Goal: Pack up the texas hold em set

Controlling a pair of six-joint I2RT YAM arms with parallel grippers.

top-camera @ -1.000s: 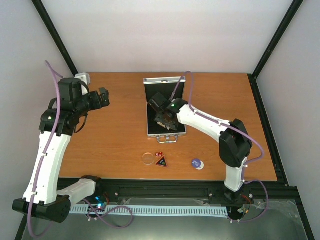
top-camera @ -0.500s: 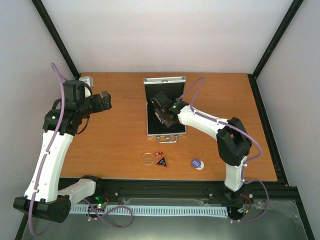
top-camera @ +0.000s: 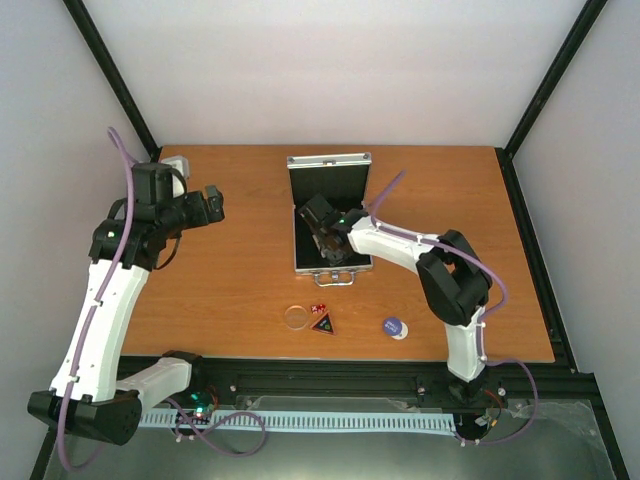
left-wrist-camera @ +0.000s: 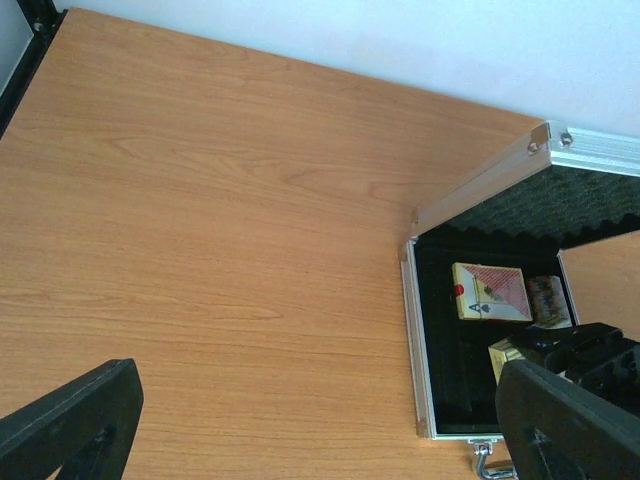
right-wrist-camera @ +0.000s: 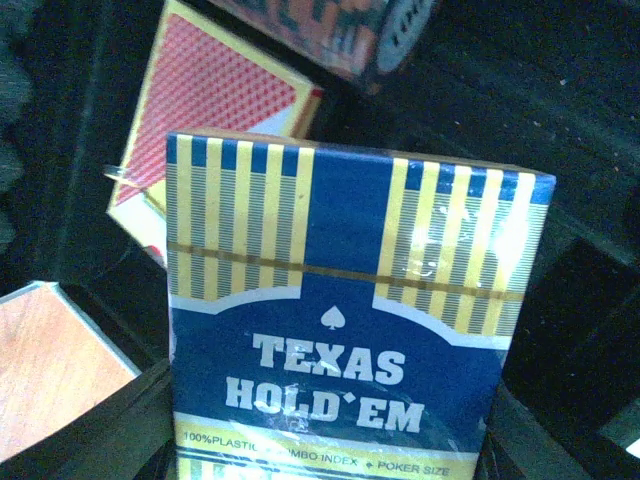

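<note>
Texas hold em set, partly packed. Aluminium case (top-camera: 330, 165) stands open at the far centre of the table (top-camera: 230, 280).

Changed since a second ago:
- The right arm's elbow is drawn in toward the case.
- Right gripper (top-camera: 325, 235) sits slightly nearer the case's left wall.
- Left gripper (top-camera: 208, 202) has shifted a little, jaws wide apart, holding nothing.

Right wrist view:
- The right gripper clamps the blue-yellow card deck (right-wrist-camera: 350, 330) over the black lining.
- Pink deck (right-wrist-camera: 215, 100) and brown chip stack (right-wrist-camera: 340, 30) lie beyond it.

Overhead only:
- Clear disc (top-camera: 296, 317), red dice (top-camera: 318, 308), black triangle (top-camera: 323, 323) and blue disc (top-camera: 395, 327) lie on the table outside the case.

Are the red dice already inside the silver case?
No, the red dice lie on the table beside the black triangle, outside the silver case.
</note>
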